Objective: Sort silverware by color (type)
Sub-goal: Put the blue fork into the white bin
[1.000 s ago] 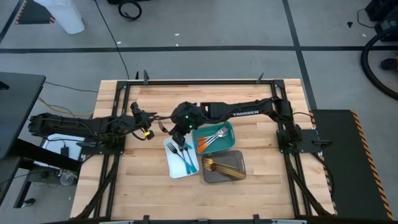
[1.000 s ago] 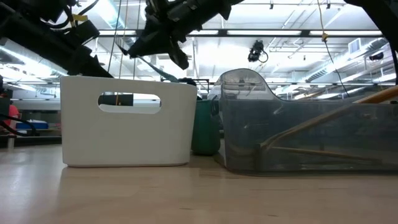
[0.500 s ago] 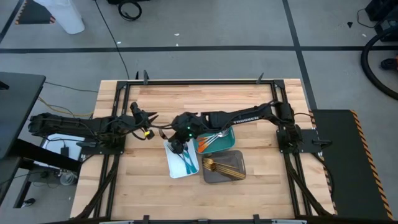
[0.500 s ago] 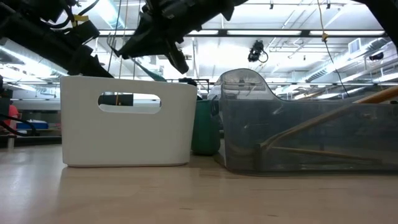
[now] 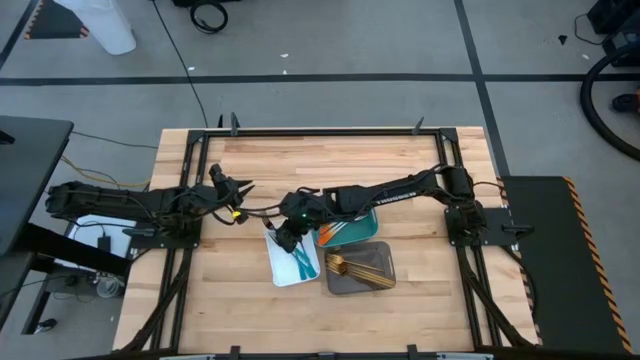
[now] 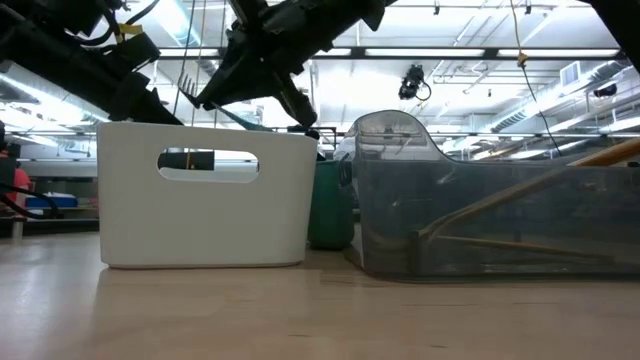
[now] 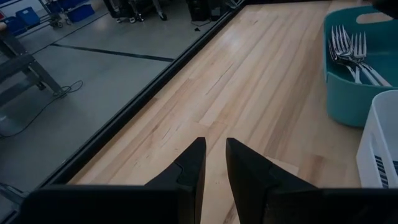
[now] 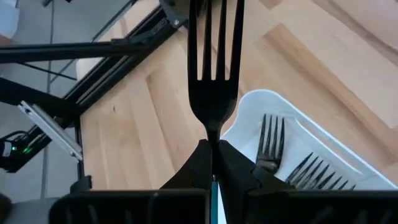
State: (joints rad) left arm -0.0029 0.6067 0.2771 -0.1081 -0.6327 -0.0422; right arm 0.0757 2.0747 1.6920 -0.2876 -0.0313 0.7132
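My right gripper (image 5: pixel 287 236) hangs over the far end of the white tray (image 5: pixel 283 272), shut on a teal-handled fork (image 8: pixel 214 81). In the low view this fork's tines (image 6: pixel 186 89) stick up past the tray's (image 6: pixel 200 215) rim. More teal-handled forks (image 5: pixel 303 258) lie in the white tray. Orange-handled forks (image 5: pixel 335 228) lie in the teal tray (image 5: pixel 371 214), and gold utensils (image 5: pixel 356 266) in the grey tray (image 5: pixel 388 270). My left gripper (image 7: pixel 214 163) waits at the table's left, slightly open and holding nothing. My right gripper pinches the fork at its narrow neck (image 8: pixel 213 132), just below the tines, between the two fingers. The fingers lie along the fork, slanting down from the table's right. The tines point away past the fingertips. The fork is clear of the tray, its teal handle (image 8: pixel 213 184) running back between the fingers.
The three trays stand close together at the table's middle, the white one (image 7: pixel 380 149) nearest my left gripper and the teal one (image 7: pixel 348 93) beyond it. Bare wood lies along the far side and the near edge. Black frame rails border the table.
My right gripper has gone toward the table's near edge and down, from beside the teal tray to over the white tray's far end. Its wrist has rolled, so the held fork's tines now tip upward in the low view. It stays shut on the fork.
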